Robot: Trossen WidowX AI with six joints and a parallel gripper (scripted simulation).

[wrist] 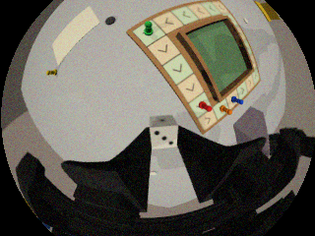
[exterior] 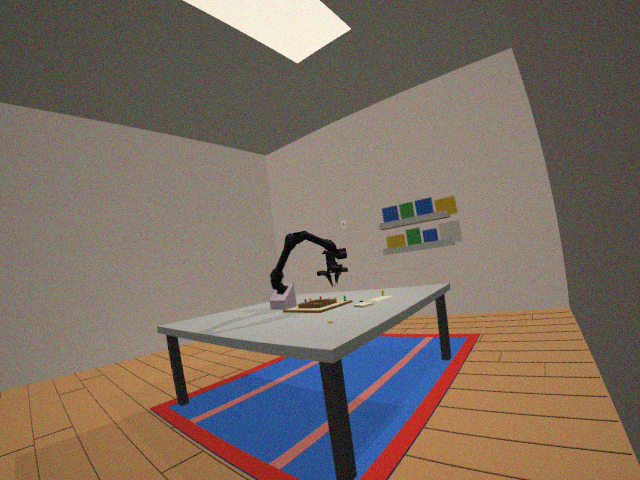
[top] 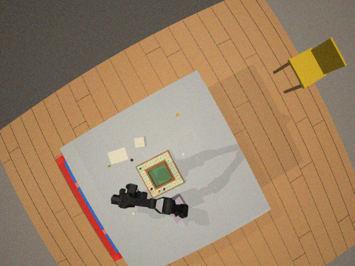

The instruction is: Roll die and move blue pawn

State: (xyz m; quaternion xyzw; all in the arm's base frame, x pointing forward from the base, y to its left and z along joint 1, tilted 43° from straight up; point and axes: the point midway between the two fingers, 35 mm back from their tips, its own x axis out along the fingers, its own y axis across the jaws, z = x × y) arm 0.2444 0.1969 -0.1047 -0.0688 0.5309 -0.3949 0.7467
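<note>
A: Gripper check, what've you got?
B: your black fingers are pinching the small white pipped die, held up off the grey table, just beside the square wood-framed board with its green felt tray; blue pawn sits by the near corner
</note>
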